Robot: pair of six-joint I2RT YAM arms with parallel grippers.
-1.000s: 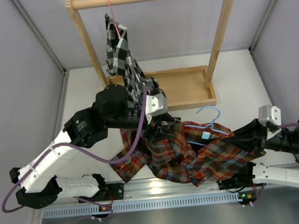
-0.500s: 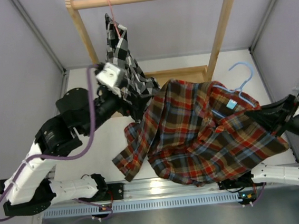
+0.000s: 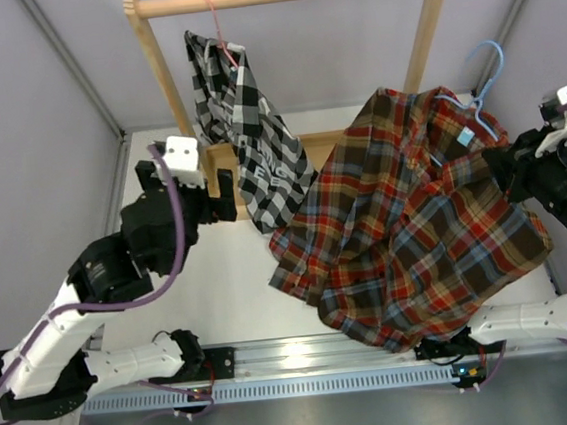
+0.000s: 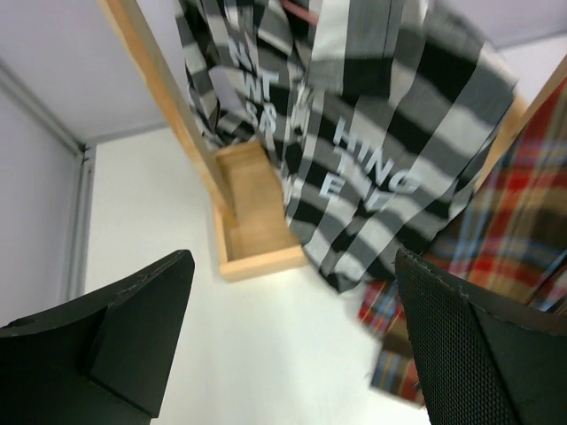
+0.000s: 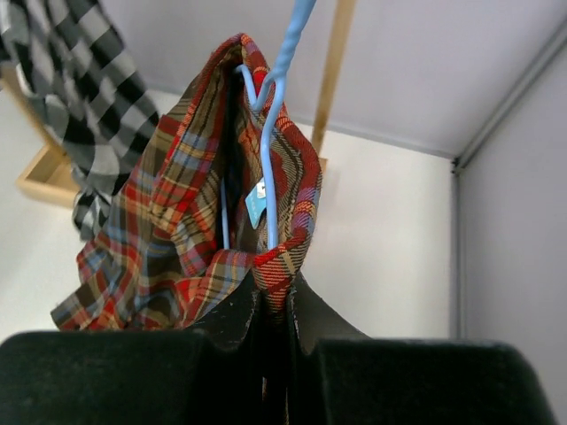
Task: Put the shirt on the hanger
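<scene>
The left hand (image 4: 292, 266) is spread wide and carries nothing. Ahead of it hang a black-and-white checked shirt (image 4: 354, 133) and the post of the wooden rack (image 4: 168, 97), and the bare desk (image 4: 151, 221) lies below its fingers. It looks to have no part in the job right now.

Off that hand's right, the shirt (image 3: 416, 230) hangs in the air as one bunched drape, its lower edge near the front of the desk. It is carried from above by the right hand (image 5: 270, 305), whose fingers are pressed together, pinching a fold of the plaid and, as far as I can tell, the hanger's wire within it. Straight above those fingers the hanger (image 5: 268, 159) rises through the collar opening, its hook clear of the cloth.

So the threading seems largely done: the wire sits inside the neck and the cloth hangs from it. Whether both shoulders sit squarely on the wire is hidden by folds. What remains is probably checking that seat and settling the garment.
</scene>
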